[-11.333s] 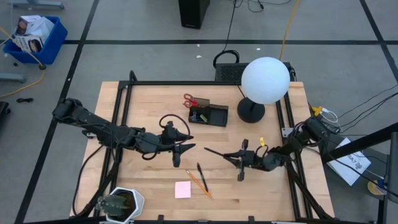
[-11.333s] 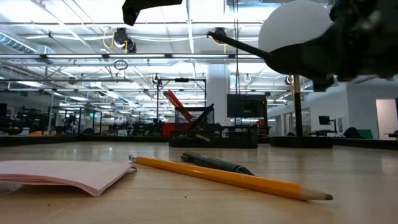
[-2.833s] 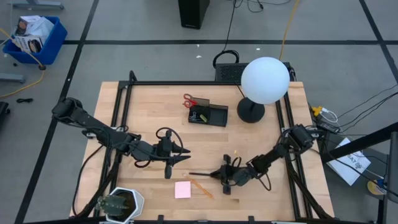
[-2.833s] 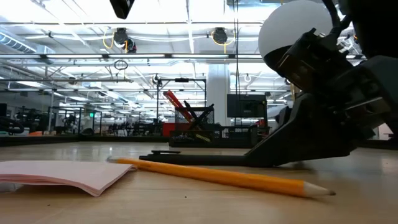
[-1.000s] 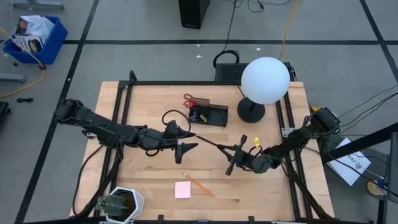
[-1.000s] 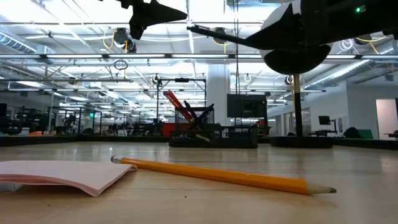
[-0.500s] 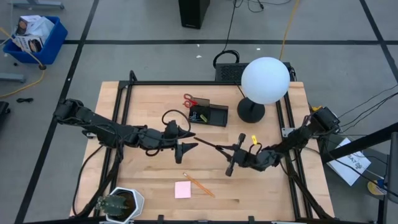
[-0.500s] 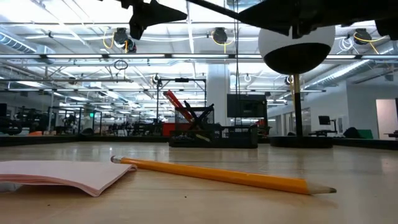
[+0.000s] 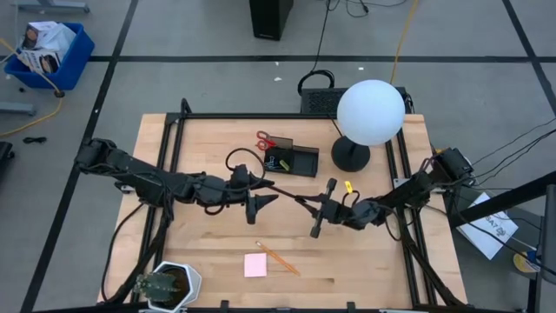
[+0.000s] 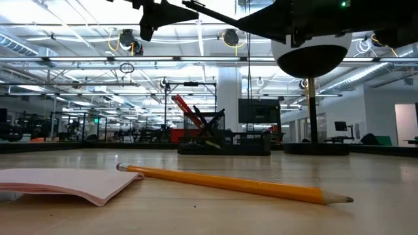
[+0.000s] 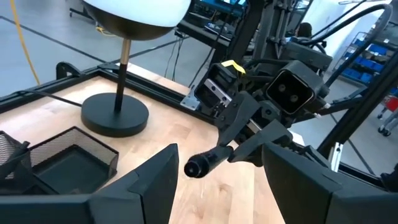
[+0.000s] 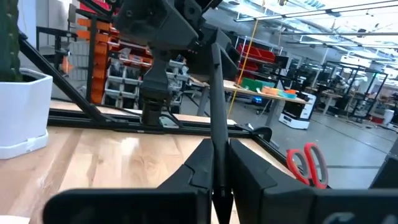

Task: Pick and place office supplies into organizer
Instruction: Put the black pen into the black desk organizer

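The table (image 9: 208,252) is a pale wooden board with visible grain, inside a black metal frame. At its far side stands a lamp (image 9: 370,111) with a smooth white globe on a thin stem and a flat round black base. Near it sits the organizer (image 9: 292,161), a small black rectangular tray of wire mesh; red-handled scissors (image 9: 265,141) stand upright in its taller back part. Above the middle of the table the two dark arms meet. The left gripper (image 9: 263,198) has its broad, matte black fingers spread apart and empty, pointing toward the right arm. The right gripper (image 9: 318,214) has its fingers pressed together on a thin black pen (image 9: 295,198), a slim straight rod that reaches toward the left gripper; its rounded end shows between the left fingers in the left wrist view. On the near part of the table lie a long orange pencil (image 10: 228,183) with a sharpened wooden tip and, just beside it, a flat square pink sticky-note pad (image 10: 65,182) with soft layered edges.
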`<action>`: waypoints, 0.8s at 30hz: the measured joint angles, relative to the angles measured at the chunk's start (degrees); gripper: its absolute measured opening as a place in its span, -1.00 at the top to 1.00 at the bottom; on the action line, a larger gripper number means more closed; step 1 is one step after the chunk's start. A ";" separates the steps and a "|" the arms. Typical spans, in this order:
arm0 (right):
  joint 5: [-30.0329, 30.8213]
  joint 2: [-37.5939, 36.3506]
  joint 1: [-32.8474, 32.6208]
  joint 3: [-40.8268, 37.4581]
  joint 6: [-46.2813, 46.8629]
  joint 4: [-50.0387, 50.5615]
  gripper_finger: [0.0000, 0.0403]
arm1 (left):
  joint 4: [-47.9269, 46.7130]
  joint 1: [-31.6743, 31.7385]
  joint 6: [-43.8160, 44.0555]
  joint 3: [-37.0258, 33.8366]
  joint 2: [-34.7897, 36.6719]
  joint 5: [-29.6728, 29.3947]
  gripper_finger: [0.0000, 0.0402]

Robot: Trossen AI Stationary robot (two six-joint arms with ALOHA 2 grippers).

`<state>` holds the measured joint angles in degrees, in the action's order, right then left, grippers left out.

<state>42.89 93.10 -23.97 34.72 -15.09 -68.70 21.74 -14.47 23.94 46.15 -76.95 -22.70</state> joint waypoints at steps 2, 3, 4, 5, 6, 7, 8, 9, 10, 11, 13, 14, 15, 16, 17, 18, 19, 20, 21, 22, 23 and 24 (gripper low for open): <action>-1.61 0.00 0.59 0.38 -0.02 0.03 0.88 | 0.01 0.26 -0.13 0.00 0.00 0.00 -0.19; -2.51 0.00 0.86 0.55 0.02 -0.04 0.88 | 0.02 0.34 -0.25 0.00 0.00 0.01 -0.19; -2.68 0.00 1.10 0.76 0.02 -0.05 0.88 | 0.01 0.34 -0.24 0.00 0.00 0.06 -0.19; -2.68 0.00 1.24 0.97 0.00 -0.03 0.88 | -0.03 0.34 -0.24 0.00 0.00 0.13 -0.19; -2.71 0.00 1.48 1.22 -0.23 -0.05 0.88 | -0.03 0.34 -0.26 0.00 0.00 0.13 -0.19; -2.81 0.00 1.55 1.35 -0.41 -0.05 0.88 | -0.02 0.34 -0.47 0.00 0.00 0.13 -0.19; -3.04 0.00 1.68 1.40 -0.41 -0.08 0.88 | -0.01 0.34 -0.83 0.00 0.00 0.13 -0.19; -3.84 0.00 1.82 1.40 -0.34 -0.03 0.88 | -0.03 0.34 -1.02 0.00 0.00 0.13 -0.19; -4.35 0.00 1.93 1.40 0.21 -0.03 0.88 | -0.06 0.34 -1.20 0.00 0.00 0.13 -0.19; -4.59 0.00 2.04 1.40 0.88 -0.03 0.88 | -0.07 0.32 -1.30 0.00 0.00 0.13 -0.19; -5.52 0.00 2.29 1.40 2.02 -0.02 0.88 | -0.03 0.32 -1.30 0.00 0.00 0.13 -0.19; -5.52 0.00 2.35 1.40 2.40 0.06 0.88 | -0.05 0.32 -1.38 0.00 0.00 0.13 -0.17; -5.53 0.00 2.36 1.40 2.44 0.17 0.88 | -0.05 0.32 -1.42 0.00 0.00 0.13 -0.15; -5.52 0.00 2.36 1.40 2.43 0.19 0.88 | -0.05 0.32 -1.54 0.00 0.00 0.13 -0.11; -5.52 0.00 2.36 1.40 2.43 0.18 0.88 | -0.05 0.32 -1.57 0.00 0.00 0.13 -0.05; -5.53 0.00 2.36 1.40 2.43 0.17 0.88 | -0.07 0.32 -1.57 0.00 0.00 0.13 0.01; -5.53 0.00 2.36 1.40 2.43 0.19 0.88 | -0.07 0.32 -1.57 0.00 0.00 0.13 0.08; -5.55 0.00 2.36 1.40 2.45 0.19 0.88 | -0.07 0.32 -1.58 0.00 0.00 0.13 0.16; -5.55 0.00 2.36 1.40 2.43 0.19 0.88 | -0.07 0.32 -1.60 0.00 0.00 0.13 0.23; -5.55 0.00 2.36 1.40 2.45 0.17 0.88 | -0.05 0.32 -1.57 0.00 0.00 0.13 0.31; -5.55 0.00 2.36 1.40 2.44 0.18 0.88 | -0.05 0.32 -1.55 0.00 0.00 0.13 0.38; -5.55 0.00 2.36 1.40 2.45 0.18 0.88 | -0.05 0.32 -1.53 0.00 0.00 0.03 0.45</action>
<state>37.34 93.10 -21.61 36.12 -12.64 -68.52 21.69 -14.15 22.41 46.15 -76.95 -22.67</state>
